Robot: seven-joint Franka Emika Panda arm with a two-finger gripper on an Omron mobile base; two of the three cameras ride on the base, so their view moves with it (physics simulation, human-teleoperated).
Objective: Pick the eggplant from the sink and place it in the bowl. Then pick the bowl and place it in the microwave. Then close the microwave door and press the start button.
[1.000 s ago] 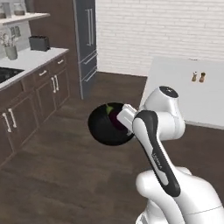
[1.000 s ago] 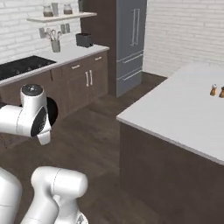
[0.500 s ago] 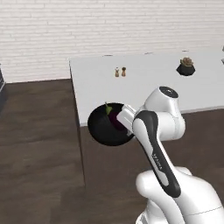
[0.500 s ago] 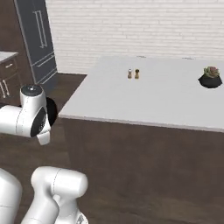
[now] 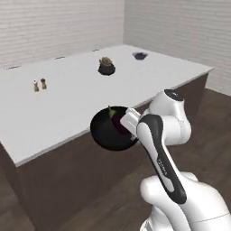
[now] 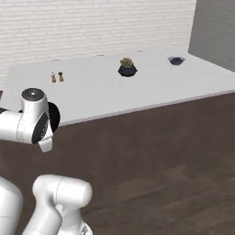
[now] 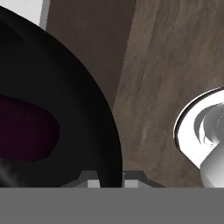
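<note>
The glossy black bowl (image 5: pixel 108 133) hangs in the air in front of the island's dark side panel, and my gripper (image 5: pixel 128 123) is shut on its right rim. The dark purple eggplant (image 5: pixel 118 122) lies inside the bowl, its green stem pointing up and left. In the hand view the bowl (image 7: pixel 65 100) curves across the left half with the eggplant (image 7: pixel 26 131) inside it, and my gripper (image 7: pixel 107 181) pinches the rim at the bottom edge. The sink and the microwave are out of view.
A white-topped island (image 5: pixel 63 97) stands just behind the bowl. On it are two small shakers (image 5: pixel 39 84), a potted plant (image 5: pixel 106 66) and a small dark dish (image 5: pixel 140 55). Dark wood floor (image 6: pixel 183 193) lies to the right, and white brick walls stand behind.
The whole picture has swung: the cabinets and fridge have gone from view and the island now stands in front, so the base has turned. The bowl with the eggplant stays in my gripper.
</note>
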